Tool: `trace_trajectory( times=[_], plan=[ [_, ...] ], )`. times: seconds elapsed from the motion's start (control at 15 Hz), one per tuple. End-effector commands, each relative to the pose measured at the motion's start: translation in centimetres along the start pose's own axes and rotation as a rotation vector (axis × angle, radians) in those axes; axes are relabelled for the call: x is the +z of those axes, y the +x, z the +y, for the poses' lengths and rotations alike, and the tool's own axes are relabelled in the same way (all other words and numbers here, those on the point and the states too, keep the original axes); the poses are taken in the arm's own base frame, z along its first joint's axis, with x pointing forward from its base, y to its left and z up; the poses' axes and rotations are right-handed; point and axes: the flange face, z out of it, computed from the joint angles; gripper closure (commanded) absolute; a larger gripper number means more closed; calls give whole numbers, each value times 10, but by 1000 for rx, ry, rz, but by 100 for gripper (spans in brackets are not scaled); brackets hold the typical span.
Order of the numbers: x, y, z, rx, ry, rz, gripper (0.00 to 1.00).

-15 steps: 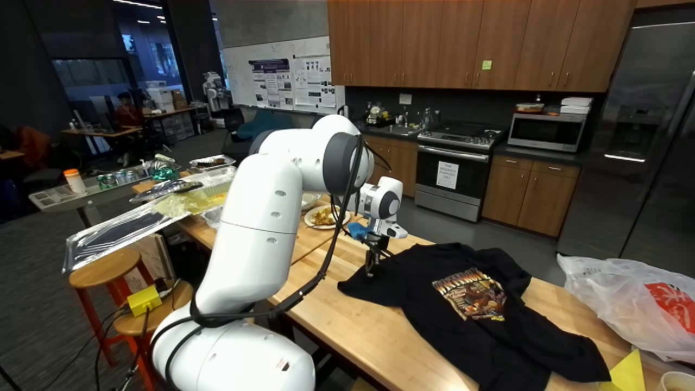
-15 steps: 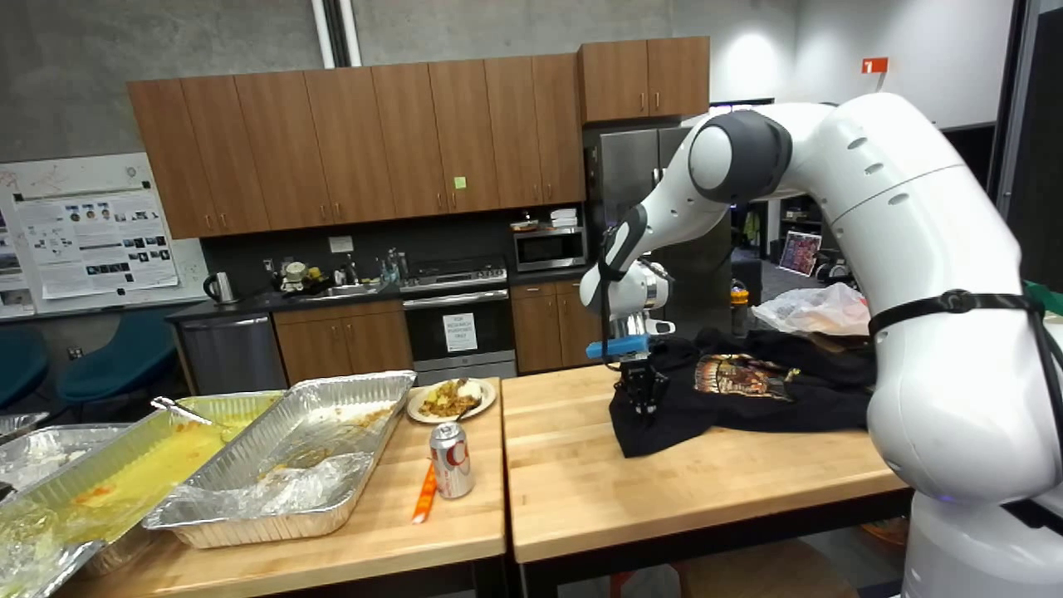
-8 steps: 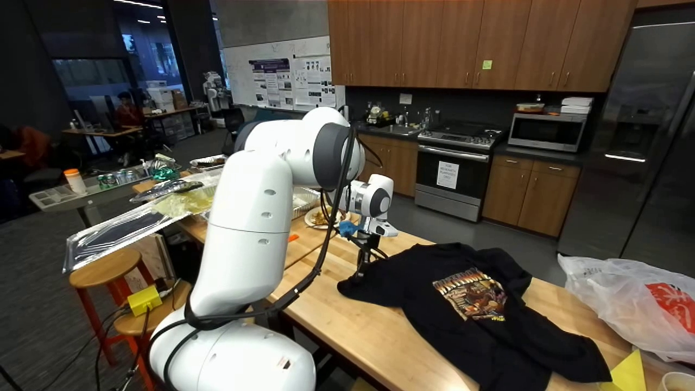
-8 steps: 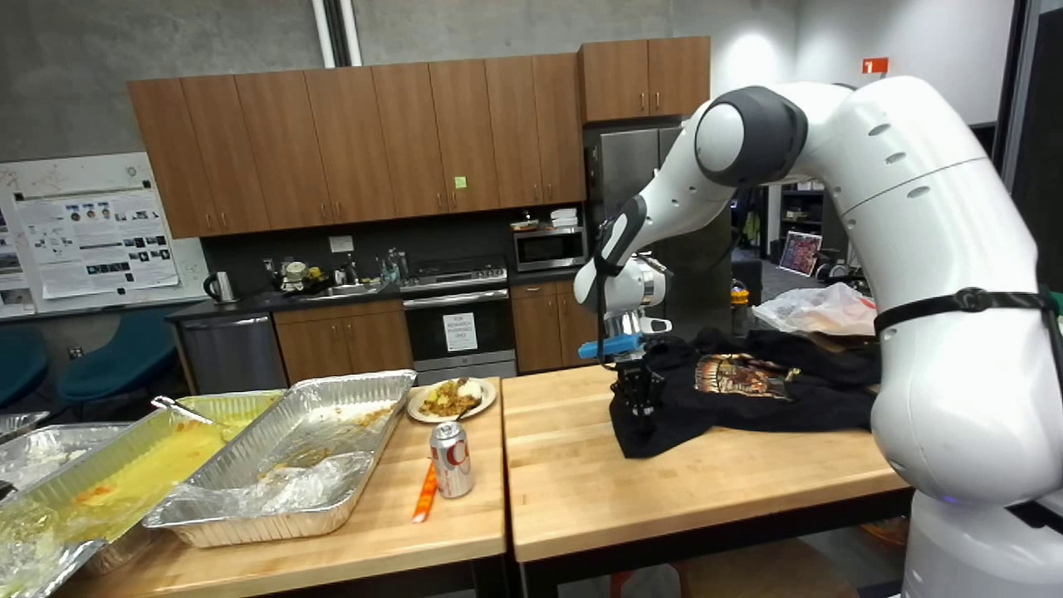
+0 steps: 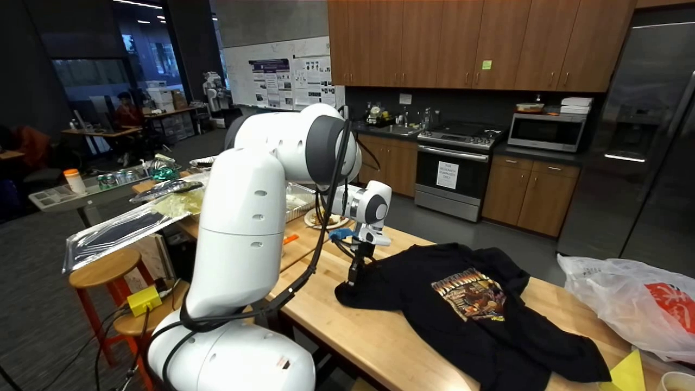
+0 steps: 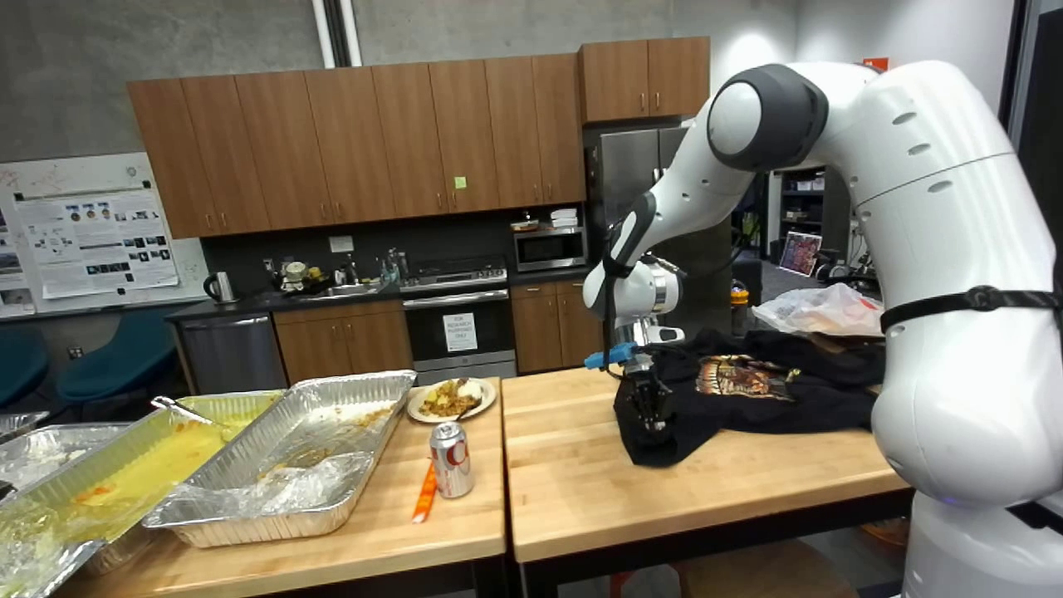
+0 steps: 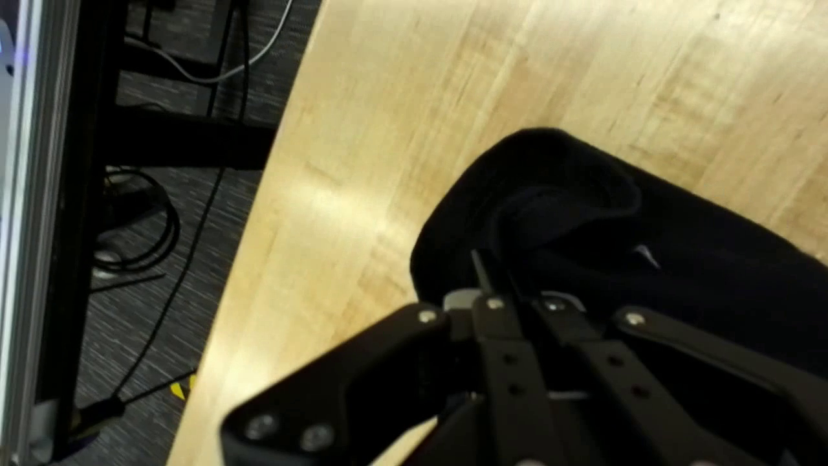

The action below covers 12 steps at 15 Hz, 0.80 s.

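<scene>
To the far left of your claw (image 7: pixel 495 275) in an exterior view stands an open foil tray (image 6: pixel 274 527); nearer come an orange strip (image 6: pixel 424 492), a silver can (image 6: pixel 452 467) and a plate (image 6: pixel 418 408) of food (image 6: pixel 448 401). They stand in the way on that side: a wide, low swing could knock the can over. Closer, a black cable (image 5: pixel 302 280) hangs along the arm (image 5: pixel 244 217) and a blue piece (image 6: pixel 624 352) juts out above the claw; a lifted fold could snag on either. The claw is closed right up and rests against the sleeve end (image 7: pixel 453 239) of the black shirt (image 5: pixel 461 331); you cannot tell whether any cloth is pinched in it. If it only presses, you could raise it with nothing; if it nips a thin fold, that could slip free. Sideways travel under pressure could bunch the sleeve end, which lies rumpled beside the tips. Right of the claw, the rest of the shirt spreads print-up over the tabletop (image 5: pixel 369 336). Farther right lie a plastic bag (image 5: pixel 624 304), a folded yellow piece (image 5: pixel 627 374) and a cup (image 5: pixel 676 383); the shirt reaches close to the yellow piece, so hauling the cloth that way could tip the cup.
</scene>
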Motion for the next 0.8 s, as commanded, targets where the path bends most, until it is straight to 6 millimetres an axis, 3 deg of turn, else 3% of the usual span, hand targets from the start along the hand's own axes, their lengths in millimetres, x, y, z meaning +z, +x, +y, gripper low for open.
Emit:
trace_trajectory(
  times=[0.0, 0.33, 0.4, 0.53, 0.73],
  plan=[
    [18, -1, 21, 174, -12, -106, 99],
    [50, 3, 29, 332, -58, -216, 99],
    [54, 8, 29, 345, -74, -216, 72],
    [55, 15, 30, 282, -64, -218, 68],
    [43, 16, 28, 244, -53, -191, 50]
  ],
)
